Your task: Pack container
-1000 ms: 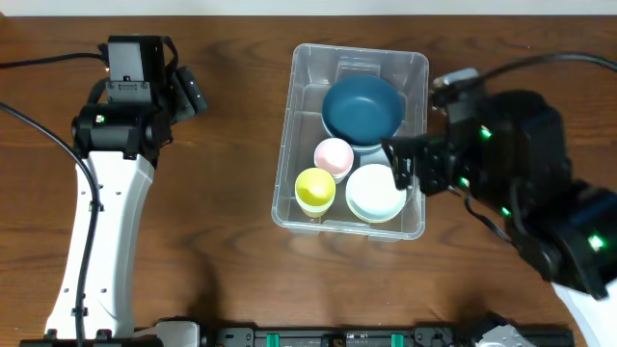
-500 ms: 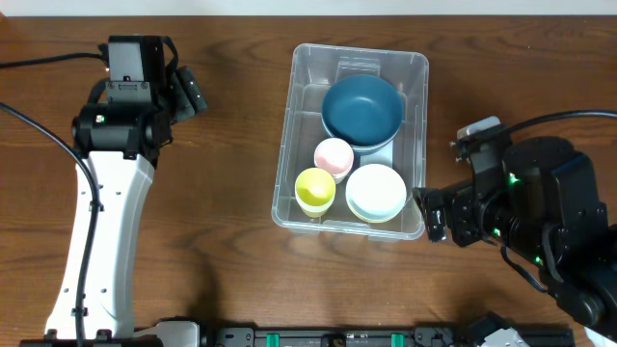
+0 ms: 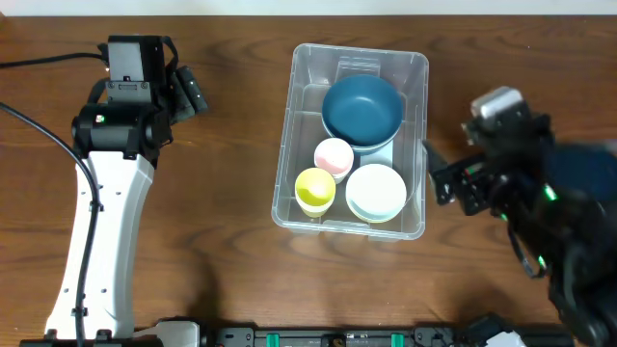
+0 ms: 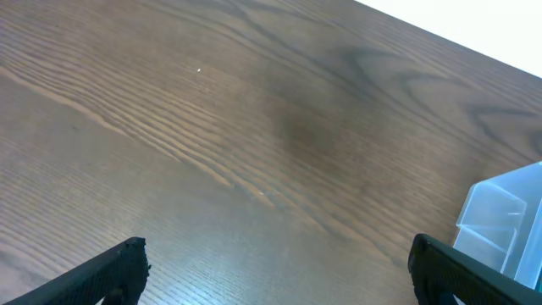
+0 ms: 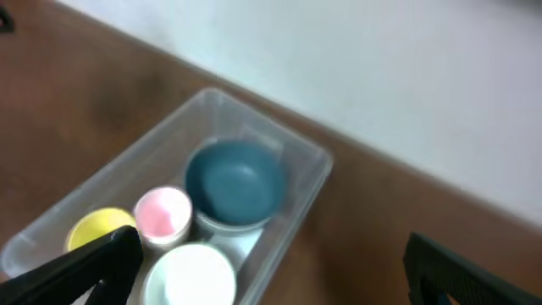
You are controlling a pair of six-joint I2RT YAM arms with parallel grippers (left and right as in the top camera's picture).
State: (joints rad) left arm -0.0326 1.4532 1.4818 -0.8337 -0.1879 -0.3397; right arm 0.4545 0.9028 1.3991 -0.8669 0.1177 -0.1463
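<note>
The clear plastic container (image 3: 301, 60) stands at the table's middle. Inside are a dark blue bowl (image 3: 362, 108), a pink cup (image 3: 334, 156), a yellow cup (image 3: 314, 189) and a pale white bowl (image 3: 376, 192). The right wrist view shows the container (image 5: 310, 180) with the blue bowl (image 5: 235, 180), pink cup (image 5: 163, 213), yellow cup (image 5: 95, 227) and white bowl (image 5: 191, 274). My right gripper (image 3: 445, 176) is open and empty, just right of the container; its fingers frame the right wrist view (image 5: 269, 273). My left gripper (image 3: 189, 93) is open and empty, far left of the container; it shows in the left wrist view (image 4: 273, 273).
The brown wood table (image 3: 222, 241) runs out to a pale wall edge at the back. A corner of the container (image 4: 506, 222) shows at the right of the left wrist view. A black cable (image 3: 39, 64) lies at the far left.
My right arm has pulled back out of the container to the right, dipped toward the front, then moved back up beside the container's right wall. The left arm has not moved.
</note>
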